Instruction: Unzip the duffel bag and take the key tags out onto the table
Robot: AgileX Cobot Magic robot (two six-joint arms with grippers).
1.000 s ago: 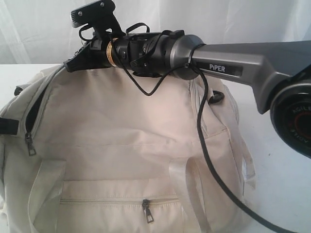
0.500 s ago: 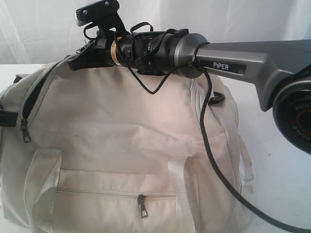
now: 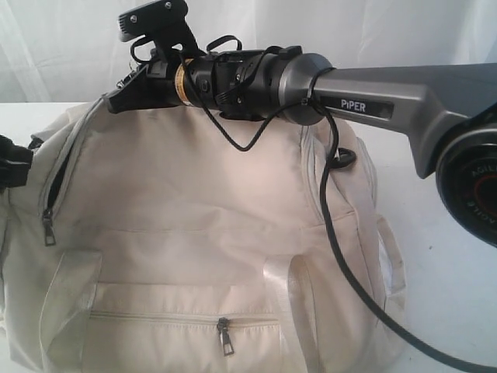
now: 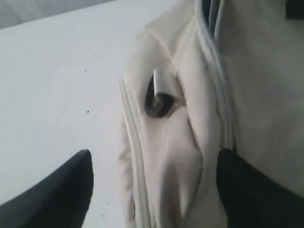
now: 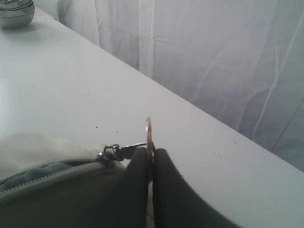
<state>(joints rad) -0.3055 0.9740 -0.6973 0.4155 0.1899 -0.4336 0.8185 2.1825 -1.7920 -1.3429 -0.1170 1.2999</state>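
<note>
The cream duffel bag (image 3: 194,217) fills the exterior view on the white table (image 3: 443,256). My right gripper (image 3: 116,99) reaches across to the bag's top left and is shut on the dark zipper pull (image 5: 148,130), its fingers (image 5: 137,180) pinched flat on it. The main zip runs down the left end, parted a little to show dark lining (image 3: 58,175). My left gripper (image 4: 156,156) is open astride the bag's end, below a strap ring (image 4: 159,102); it shows at the edge of the exterior view as a black left gripper (image 3: 12,163). The key tags are hidden.
A black cable (image 3: 342,256) hangs from the right arm across the bag's right side. The front pocket zip pull (image 3: 224,336) is closed. A metal bowl (image 5: 16,12) stands far off on the table. A white curtain (image 3: 349,31) hangs behind.
My right gripper stayed shut on the zipper pull. The bag's left end shifted and the dark zip gap narrowed. The left gripper moved up at the left edge.
</note>
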